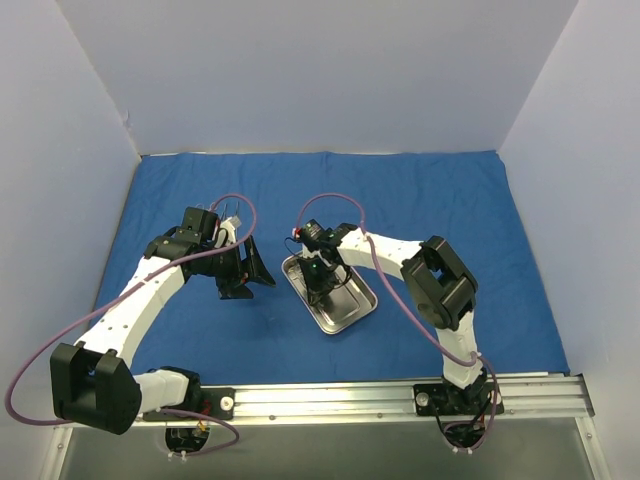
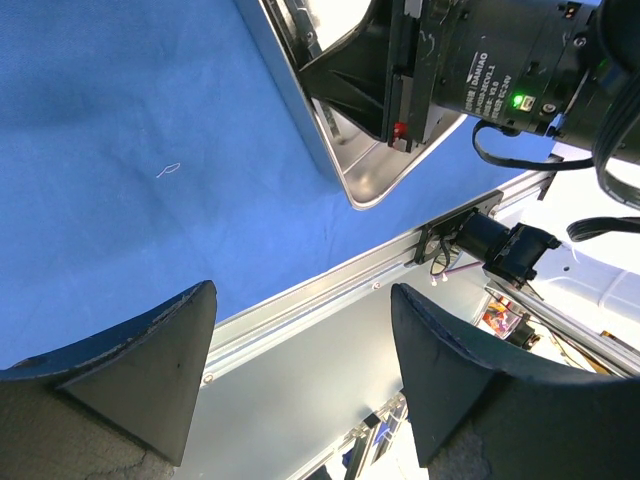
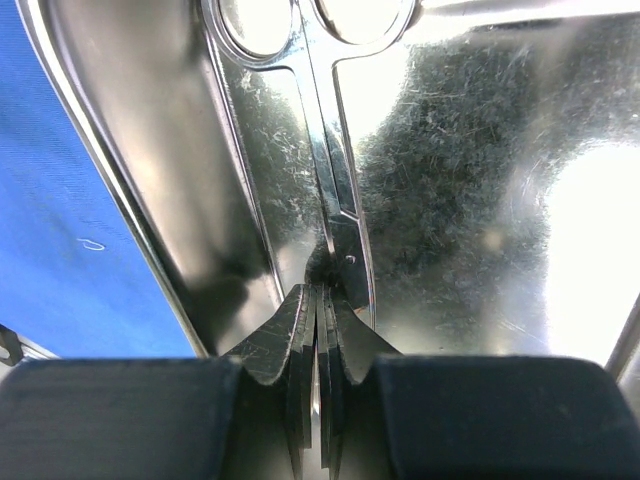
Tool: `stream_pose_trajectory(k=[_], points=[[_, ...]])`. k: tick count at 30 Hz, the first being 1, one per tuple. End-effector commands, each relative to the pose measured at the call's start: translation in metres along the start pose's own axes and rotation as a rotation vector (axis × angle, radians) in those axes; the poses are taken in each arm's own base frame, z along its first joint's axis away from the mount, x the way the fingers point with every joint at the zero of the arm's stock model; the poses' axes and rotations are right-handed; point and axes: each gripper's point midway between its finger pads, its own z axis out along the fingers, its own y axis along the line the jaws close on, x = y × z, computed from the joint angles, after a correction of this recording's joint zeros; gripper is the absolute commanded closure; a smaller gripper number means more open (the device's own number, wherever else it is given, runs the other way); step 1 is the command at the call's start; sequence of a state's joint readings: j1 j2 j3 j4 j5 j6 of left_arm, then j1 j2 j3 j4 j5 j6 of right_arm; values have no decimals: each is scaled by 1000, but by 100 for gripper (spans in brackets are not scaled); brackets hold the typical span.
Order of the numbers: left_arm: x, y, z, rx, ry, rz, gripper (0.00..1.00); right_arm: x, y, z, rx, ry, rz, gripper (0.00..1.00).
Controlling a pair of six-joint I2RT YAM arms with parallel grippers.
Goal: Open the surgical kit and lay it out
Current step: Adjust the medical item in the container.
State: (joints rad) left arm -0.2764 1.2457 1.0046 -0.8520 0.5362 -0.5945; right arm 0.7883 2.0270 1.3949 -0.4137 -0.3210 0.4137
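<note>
Scissor-like instrument (image 3: 335, 190) in steel tray (image 1: 345, 308), right tool (image 3: 318, 300) angled down pinching it, left tool (image 2: 300, 300) splayed

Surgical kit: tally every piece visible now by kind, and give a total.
blue cloth wrap: 1
steel tray: 1
scissor-like instrument: 1, lying in the tray, pinched by the right tool; others can be partly made out, in the tray and on the cloth behind the left arm
Total: more than 3
</note>
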Motion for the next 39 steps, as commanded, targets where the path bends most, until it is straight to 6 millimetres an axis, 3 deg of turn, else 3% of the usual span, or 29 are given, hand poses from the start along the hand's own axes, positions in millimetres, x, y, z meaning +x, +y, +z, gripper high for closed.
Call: stream_pose_trajectory(k=[1,8,16,23,36,39], points=[[-1,-5,1,29,-10,29,21,3,-22,-13,92,6,-12,100],[-1,2,4,-2,-12,14,21,5,-8,-13,26,14,-5,100],[5,23,49,-121,50,-55,27,1,55,-15,-227,-14,85,100],[-12,20,72,-152,25,-71,27,-15,40,-30,-178,-82,89,100],[-39,20,108,-210,-8,-103,29,-5,36,-19,-189,-44,68,100],[-42,26,116,-243,0,-114,33,-2,38,-17,-212,-35,71,100]])
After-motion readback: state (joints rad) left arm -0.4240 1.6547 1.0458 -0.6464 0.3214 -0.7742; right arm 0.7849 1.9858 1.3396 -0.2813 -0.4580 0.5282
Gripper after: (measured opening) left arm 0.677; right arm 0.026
